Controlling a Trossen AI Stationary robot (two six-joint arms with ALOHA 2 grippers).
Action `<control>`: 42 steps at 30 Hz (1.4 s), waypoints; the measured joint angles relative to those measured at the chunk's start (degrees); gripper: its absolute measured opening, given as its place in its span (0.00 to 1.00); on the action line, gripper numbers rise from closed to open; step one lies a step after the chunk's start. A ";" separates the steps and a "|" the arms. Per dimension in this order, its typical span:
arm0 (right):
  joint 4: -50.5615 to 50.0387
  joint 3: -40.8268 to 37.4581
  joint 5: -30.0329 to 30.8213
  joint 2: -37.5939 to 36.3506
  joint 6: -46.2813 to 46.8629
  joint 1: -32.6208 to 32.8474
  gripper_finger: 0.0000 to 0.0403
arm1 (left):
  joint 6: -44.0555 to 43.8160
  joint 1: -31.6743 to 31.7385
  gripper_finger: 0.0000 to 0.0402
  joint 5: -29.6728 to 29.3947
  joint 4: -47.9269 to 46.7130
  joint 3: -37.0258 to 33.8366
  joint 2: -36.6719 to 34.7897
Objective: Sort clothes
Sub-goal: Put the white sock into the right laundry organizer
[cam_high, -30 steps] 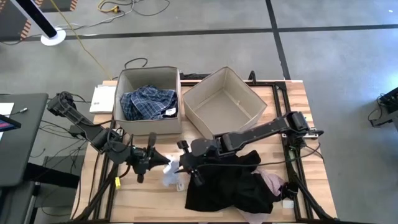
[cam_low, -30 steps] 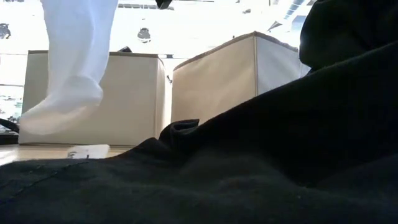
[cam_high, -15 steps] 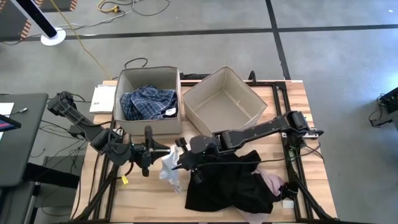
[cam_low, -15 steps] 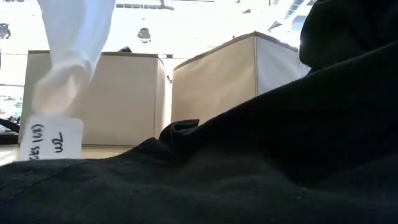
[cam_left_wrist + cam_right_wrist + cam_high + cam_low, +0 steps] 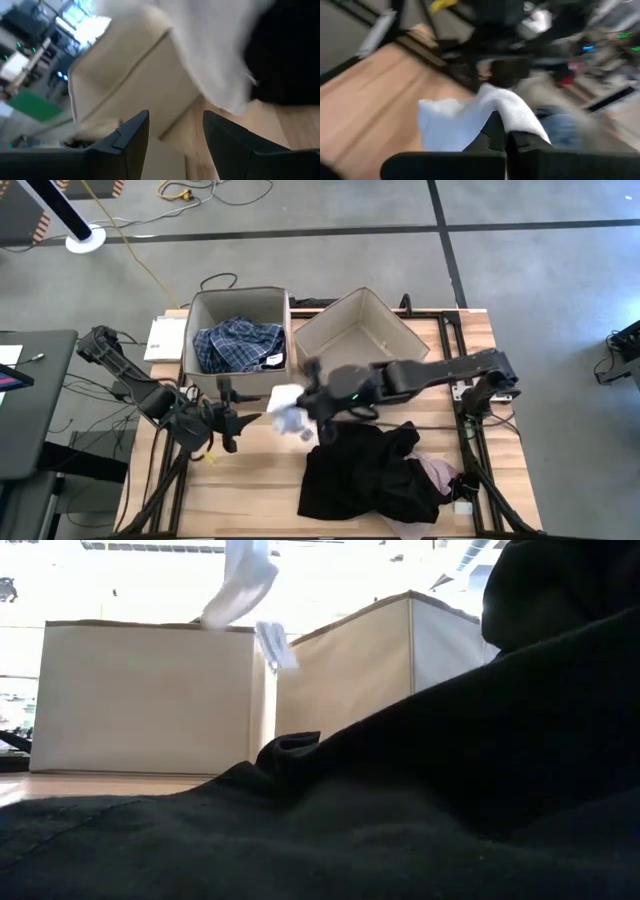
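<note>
A small white piece [image 5: 286,406] hangs from my right gripper [image 5: 306,400], which is shut on it above the table in front of the two beige boxes. In the low view the white piece [image 5: 243,582] dangles high with a tag [image 5: 275,644] below it. My left gripper [image 5: 228,416] stands open to the left of the piece, nothing between its fingers [image 5: 131,134]. A blue-and-white plaid shirt [image 5: 238,344] lies in the left box [image 5: 200,302]. A large black garment [image 5: 368,472] lies on the table's near right, with a pink one [image 5: 436,471] at its right edge. My right gripper pinches a fold of the white piece [image 5: 496,107] between its two shut fingers [image 5: 495,131]; the cloth drapes over the fingertips and hides the exact spot. The piece hangs slack below the fingers, clear of the table.
The right box [image 5: 360,338] stands open and tilted, with nothing showing inside. A white booklet [image 5: 165,337] lies left of the left box. Bare wood shows at the near left [image 5: 250,490]. The black garment [image 5: 400,810] fills the low view's foreground.
My left gripper has opened, let go of the white piece and moved toward the boxes. My right gripper has shut on the piece and swung up and toward the far edge. The piece has risen clear of the table, in front of the boxes.
</note>
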 joint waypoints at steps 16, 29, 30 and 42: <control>-4.89 0.23 7.68 -13.40 -0.07 -7.73 0.00 | -14.55 -0.11 0.45 6.87 -2.83 -8.43 0.26; -12.35 0.18 13.67 -15.42 0.12 -10.24 0.00 | -15.94 -0.11 0.46 7.13 -0.74 -12.13 0.26; -13.73 0.18 13.71 -15.41 0.95 -11.23 0.00 | -15.93 -0.11 0.46 7.13 -0.64 -12.13 0.26; -37.35 -2.41 5.98 -11.91 19.22 -29.65 0.00 | -15.61 -0.11 0.46 7.12 0.62 -12.13 0.26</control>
